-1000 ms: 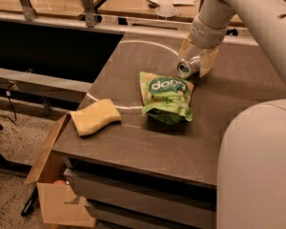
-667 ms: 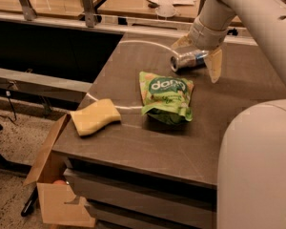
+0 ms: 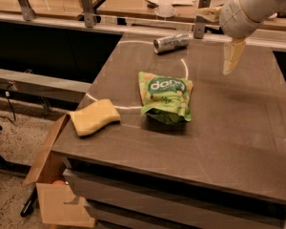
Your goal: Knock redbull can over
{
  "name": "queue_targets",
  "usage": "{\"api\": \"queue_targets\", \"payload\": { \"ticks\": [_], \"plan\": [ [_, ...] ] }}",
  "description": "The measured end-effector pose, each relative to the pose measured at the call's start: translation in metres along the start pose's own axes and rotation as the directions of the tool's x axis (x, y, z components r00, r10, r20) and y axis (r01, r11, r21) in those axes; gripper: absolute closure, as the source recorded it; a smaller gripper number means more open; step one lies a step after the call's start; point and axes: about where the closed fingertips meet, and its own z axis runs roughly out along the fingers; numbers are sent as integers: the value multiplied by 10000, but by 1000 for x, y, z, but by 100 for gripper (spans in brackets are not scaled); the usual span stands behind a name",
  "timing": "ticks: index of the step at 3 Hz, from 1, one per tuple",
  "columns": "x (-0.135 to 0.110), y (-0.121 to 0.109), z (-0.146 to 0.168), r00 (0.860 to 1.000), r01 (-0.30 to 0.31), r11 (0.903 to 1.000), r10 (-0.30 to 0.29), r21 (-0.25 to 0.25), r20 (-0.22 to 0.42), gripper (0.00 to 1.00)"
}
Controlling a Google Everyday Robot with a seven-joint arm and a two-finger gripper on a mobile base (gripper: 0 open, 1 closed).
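Camera view: a dark grey worktop (image 3: 238, 128) seen from its near side, with the robot's pale arm (image 3: 250, 6) reaching in from the far right.
Task thing: the redbull can (image 3: 171, 43) lies on its side close to the far edge of the worktop, one round end turned to the left.
Hand: the hand (image 3: 231, 51) hangs in the air over the far right part of the worktop, pointing down, to the right of the redbull can and apart from it. It is open.
Middle: a green snack bag (image 3: 165, 96) lies flat, nearer than the can and not touching it.
Left: a yellow sponge (image 3: 94, 117) sits by the left edge, left of the bag and apart from it.
Marking: a thin white line (image 3: 185, 68) curves across the worktop between can and bag.
Floor: an open cardboard box (image 3: 52, 190) stands at the near left, below the worktop's edge.
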Motion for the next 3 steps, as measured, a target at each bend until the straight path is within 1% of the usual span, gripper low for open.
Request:
{"api": "queue_targets", "payload": {
  "ticks": [1,2,3],
  "plan": [
    [-2,12,-54,9940,-1091,9668,1058,2310,263,0],
    [18,20,-59,9911,-1266,9603,1330,2485,-89,0],
    [18,20,-59,9911,-1266,9603,1329,2484,-87,0]
  ]
}}
